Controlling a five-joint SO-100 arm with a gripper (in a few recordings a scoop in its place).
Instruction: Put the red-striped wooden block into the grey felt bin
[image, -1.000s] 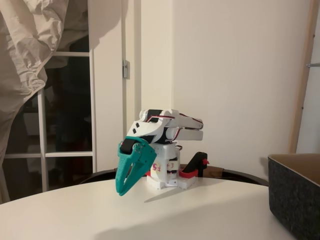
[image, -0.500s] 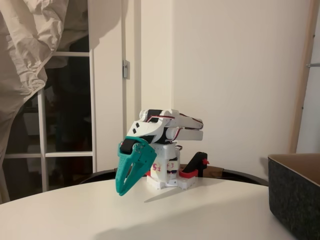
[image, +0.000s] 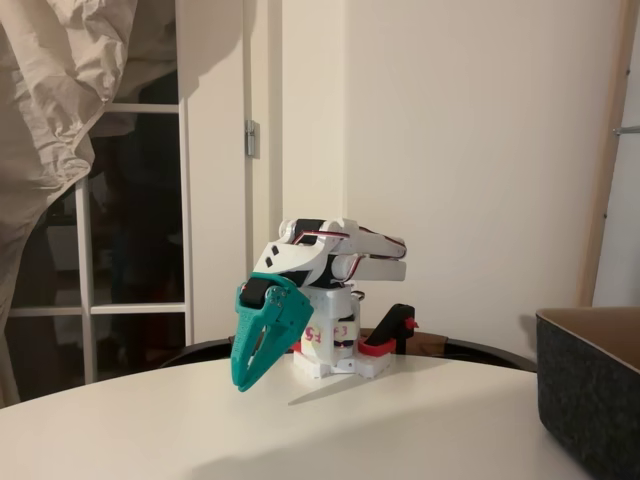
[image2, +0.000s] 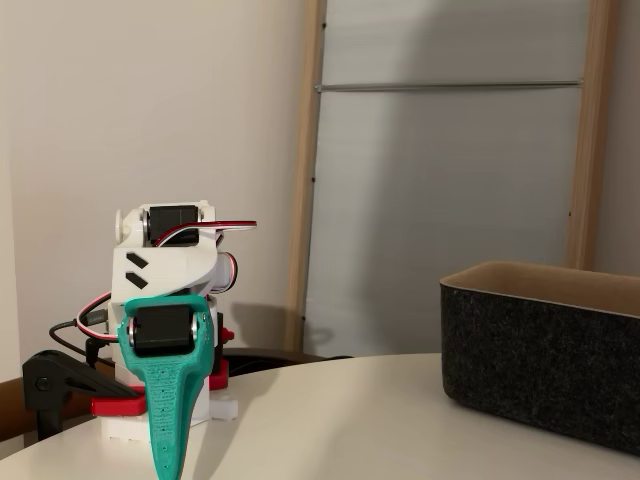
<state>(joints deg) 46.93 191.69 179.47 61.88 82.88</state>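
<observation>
Apparently folded at rest, the teal gripper (image: 243, 383) hangs closed and empty above the table (image: 400, 430); I cannot find the block; being wood, it should be light, stiff, best pinched across its narrow sides; the bin (image2: 540, 355) stands well apart.

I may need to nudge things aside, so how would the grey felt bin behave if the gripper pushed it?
The grey felt bin looks broad and flat-bottomed, so it would probably slide, not tip. Its thick felt walls may give slightly under the gripper. It is likely light for its size.
</observation>
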